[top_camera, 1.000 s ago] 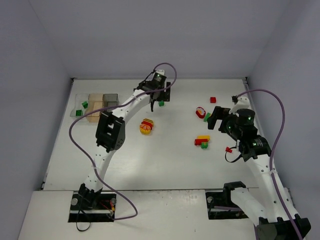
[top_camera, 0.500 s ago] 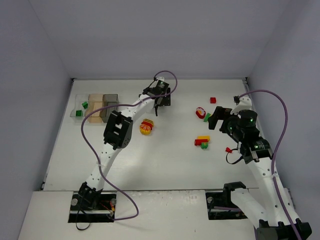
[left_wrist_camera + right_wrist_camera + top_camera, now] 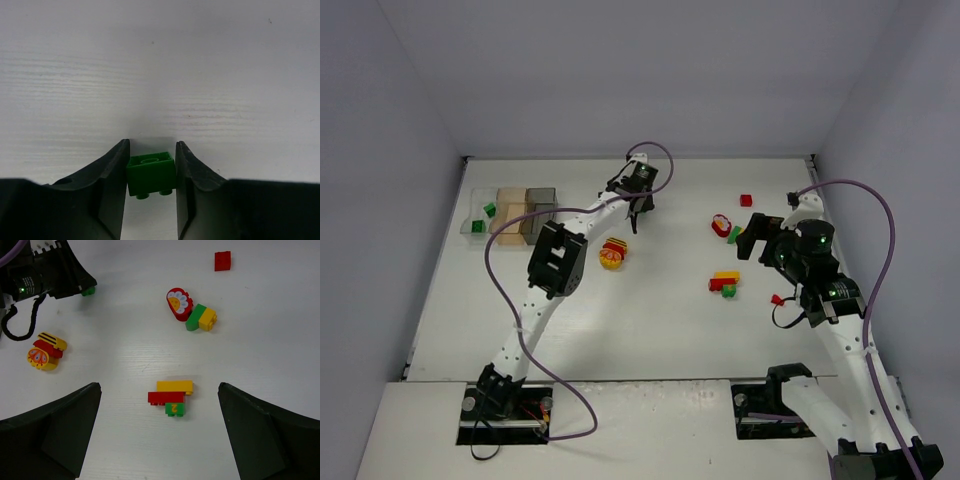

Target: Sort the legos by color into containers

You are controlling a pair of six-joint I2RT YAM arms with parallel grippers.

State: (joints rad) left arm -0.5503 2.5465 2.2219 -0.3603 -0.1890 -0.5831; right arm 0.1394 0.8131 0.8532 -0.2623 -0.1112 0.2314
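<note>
In the left wrist view a small green lego [image 3: 150, 174] sits between my left gripper's [image 3: 152, 145] fingers, and both pads press its sides. From above, that gripper [image 3: 638, 203] is down at the table's far middle and covers the brick. My right gripper [image 3: 158, 389] hangs wide open above a yellow, red and green clump [image 3: 171, 397]. The containers stand at the far left: clear [image 3: 478, 214], tan [image 3: 510, 212] and dark grey [image 3: 541, 200]. A green brick [image 3: 490, 209] lies in the clear one.
A single red brick [image 3: 746, 200] lies far right. Near it are a red flower piece [image 3: 179, 302] and a green-yellow pair [image 3: 201, 318]. A yellow and red striped clump [image 3: 613, 252] lies just below the left gripper. The left arm's purple cable [image 3: 495, 270] loops over the table.
The left gripper has shifted slightly over the green lego that lay beside it and has closed its fingers on it. The right arm has barely moved.
</note>
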